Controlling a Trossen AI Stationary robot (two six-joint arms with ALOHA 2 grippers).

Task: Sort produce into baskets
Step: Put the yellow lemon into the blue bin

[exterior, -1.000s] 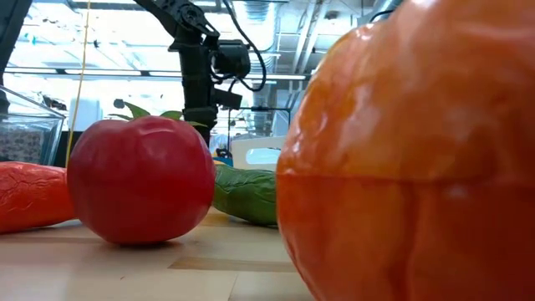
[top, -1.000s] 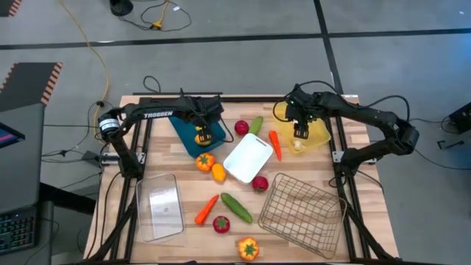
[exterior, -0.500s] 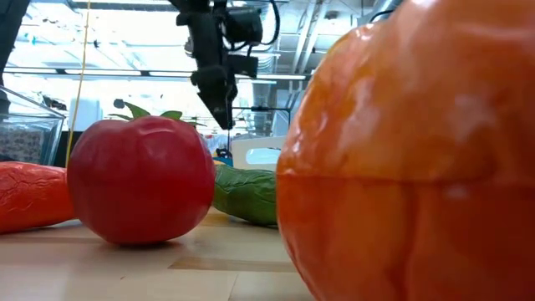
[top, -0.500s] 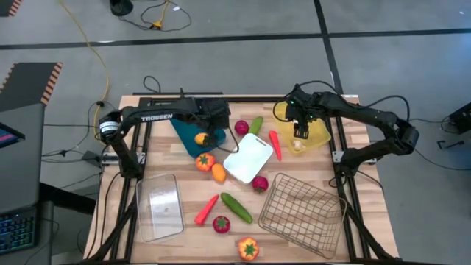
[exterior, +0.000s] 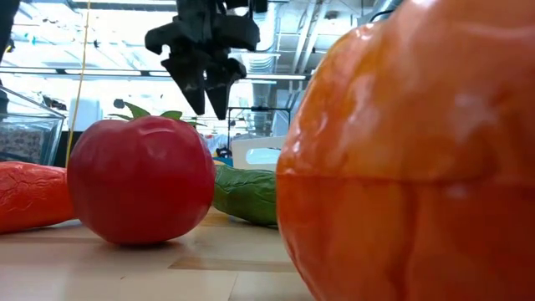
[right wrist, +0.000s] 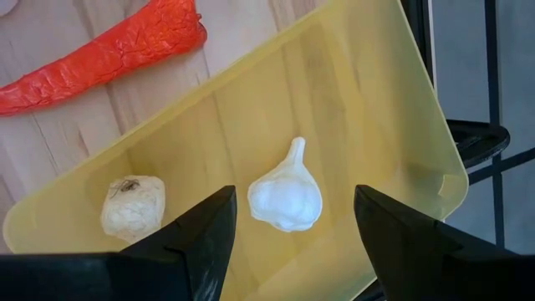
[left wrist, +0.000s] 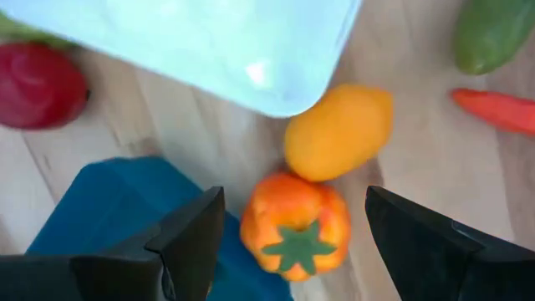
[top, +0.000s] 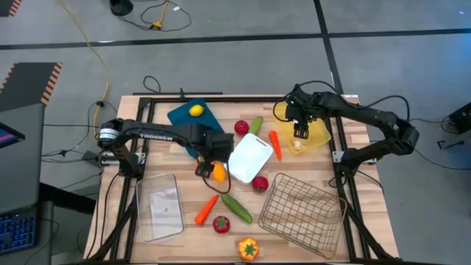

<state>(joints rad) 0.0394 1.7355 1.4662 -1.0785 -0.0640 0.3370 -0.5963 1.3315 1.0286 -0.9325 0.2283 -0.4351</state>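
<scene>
The left gripper point(top: 208, 157) hangs with its fingers spread apart and holding nothing, low over the middle of the table, right above an orange pepper point(left wrist: 295, 233) with a green stem. That pepper sits at the near corner of the teal tray point(top: 184, 116), touching an orange citrus point(left wrist: 338, 132) just beside the left edge of the white tray point(top: 252, 157). A yellow lemon point(top: 196, 111) lies alone in the teal tray at the far left. The right gripper point(top: 300, 131) hovers over the yellow tray point(right wrist: 351, 100) at the far right, its fingers wide apart and empty, with two white garlic bulbs point(right wrist: 286, 197) lying in the tray below it. A carrot point(right wrist: 104, 57) lies on the wood just outside that tray. Nearer on the table sit a red tomato point(exterior: 140, 178), a green cucumber point(top: 236, 207), another carrot point(top: 205, 209) and a second orange pepper point(top: 248, 249), with the clear bin point(top: 160, 207) at the near left and the wire basket point(top: 302, 208) at the near right.
</scene>
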